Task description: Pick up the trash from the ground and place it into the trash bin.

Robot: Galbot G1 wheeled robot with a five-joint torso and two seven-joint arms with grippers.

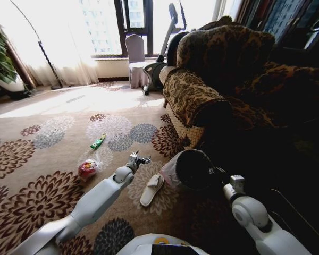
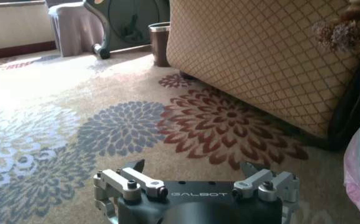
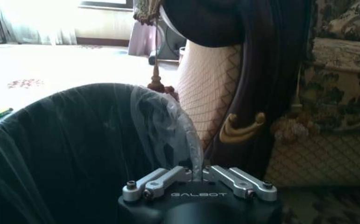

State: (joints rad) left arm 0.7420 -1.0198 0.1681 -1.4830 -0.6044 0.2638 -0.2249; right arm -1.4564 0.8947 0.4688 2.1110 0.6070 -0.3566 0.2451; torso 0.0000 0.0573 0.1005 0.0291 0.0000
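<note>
Left gripper (image 1: 140,159) hangs released and empty over the flowered carpet (image 1: 42,154) at the frame's centre, its fingers (image 2: 133,169) spread apart, with the red-white packet (image 1: 87,169) to its lower left and the green wrapper (image 1: 98,141) lying above that, both on the floor. Just right of a white slipper (image 1: 151,189), the black trash bin (image 1: 194,169) with its pinkish liner stands against the patterned sofa (image 1: 191,98). Further right, the right gripper (image 3: 198,175) sits clenched on the liner (image 3: 167,126) at the bin's rim.
</note>
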